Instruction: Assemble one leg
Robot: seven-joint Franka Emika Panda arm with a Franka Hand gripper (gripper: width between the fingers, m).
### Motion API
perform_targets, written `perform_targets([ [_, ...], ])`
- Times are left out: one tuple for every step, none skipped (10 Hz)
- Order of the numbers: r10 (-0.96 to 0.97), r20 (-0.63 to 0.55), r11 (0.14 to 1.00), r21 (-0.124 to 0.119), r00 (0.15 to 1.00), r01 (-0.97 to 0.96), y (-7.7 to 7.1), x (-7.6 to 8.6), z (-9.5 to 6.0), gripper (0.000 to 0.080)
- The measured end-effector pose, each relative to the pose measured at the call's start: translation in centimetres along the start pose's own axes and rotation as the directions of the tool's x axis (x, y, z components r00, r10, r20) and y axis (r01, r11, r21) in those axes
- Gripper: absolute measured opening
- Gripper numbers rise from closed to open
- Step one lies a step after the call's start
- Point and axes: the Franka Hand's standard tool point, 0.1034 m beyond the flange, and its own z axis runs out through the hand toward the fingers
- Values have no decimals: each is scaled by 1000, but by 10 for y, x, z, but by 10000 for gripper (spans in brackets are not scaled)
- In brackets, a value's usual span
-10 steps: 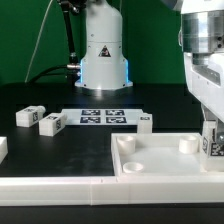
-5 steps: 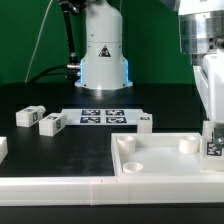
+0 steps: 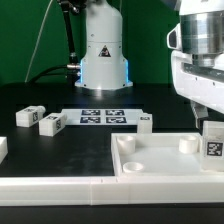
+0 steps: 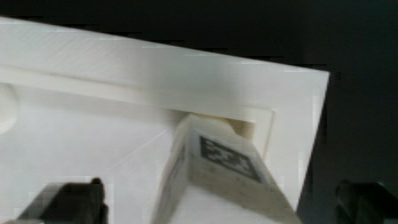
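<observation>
leg (image 3: 213,140) — upright in tray (image 3: 150,160) corner | end effector (image 4: 210,203) open, astride

So I count four legs: (image 3: 28,116), (image 3: 51,123), (image 3: 144,122), (image 3: 2,148), (image 3: 213,140). One tray (image 3: 160,165), one marker board (image 3: 103,116).

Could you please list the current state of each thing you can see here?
White plastic leg with marker tag: upright at the tray's corner on the exterior view's right, not gripped.
Hand: open, fingers either side of that leg.
Big white square tray-like part: flat on the table.
Three small white loose legs: lying on the table.
Marker board: flat on the table.
</observation>
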Motion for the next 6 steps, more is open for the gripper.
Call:
perform_targets([
  [-123,3,992,-6,992,123,1,-1,0,649],
  [-222,3,975,-11,975,222,1,-2,0,649],
  [-315,7,949,-24,949,315,1,-3,-1,649],
  [-445,13,895,-27,895,445,-1,-2,-2,649],
  [-554,15,832,-25,832,554,-2,0,-2,649],
  [-639,18,769,-33,769,639,-1,0,-2,649],
])
